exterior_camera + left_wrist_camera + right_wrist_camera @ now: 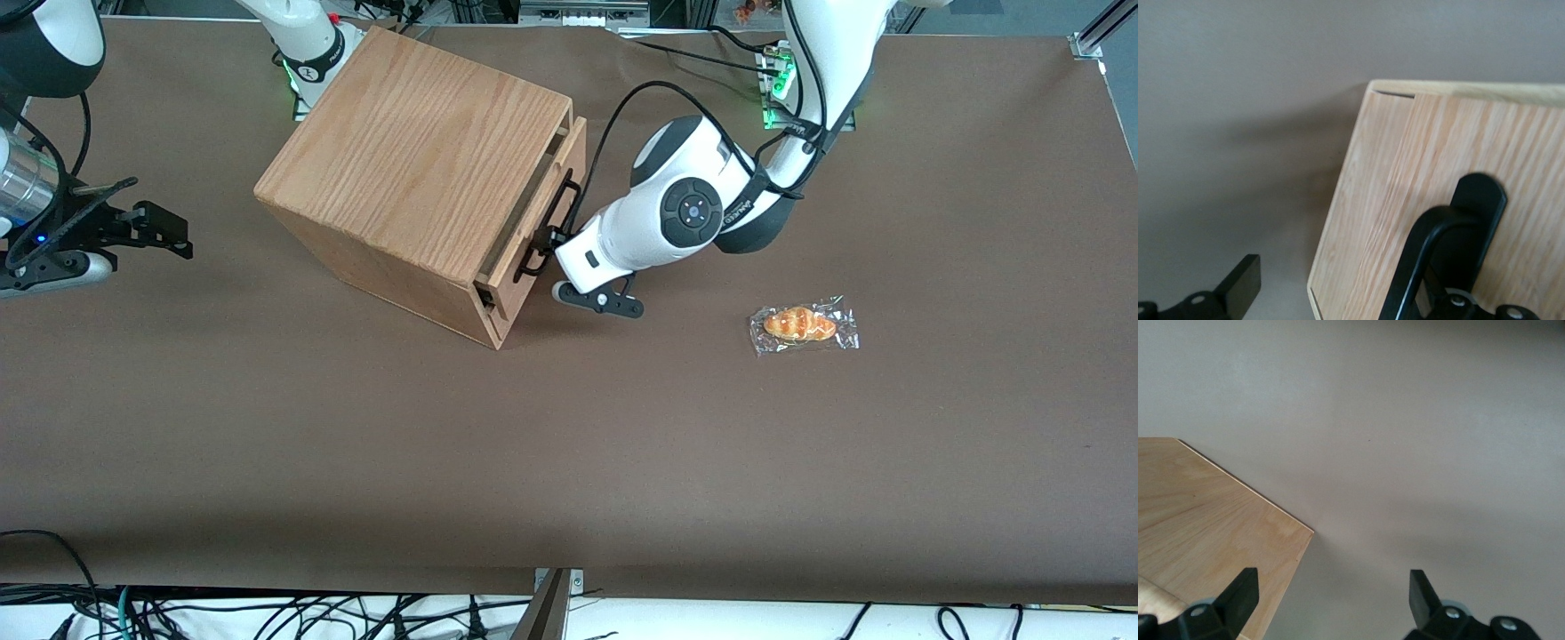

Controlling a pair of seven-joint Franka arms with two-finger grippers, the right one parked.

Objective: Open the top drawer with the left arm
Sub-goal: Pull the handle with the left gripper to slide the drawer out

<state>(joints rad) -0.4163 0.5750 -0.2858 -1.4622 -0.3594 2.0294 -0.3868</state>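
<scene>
I have the left arm (pixel 685 213) reaching low so its gripper (pixel 544 242) meets the black handle (pixel 553 222) of the top drawer (pixel 536 218), barely out of the cabinet (pixel 418 164); the claw is open and has not clamped.
</scene>
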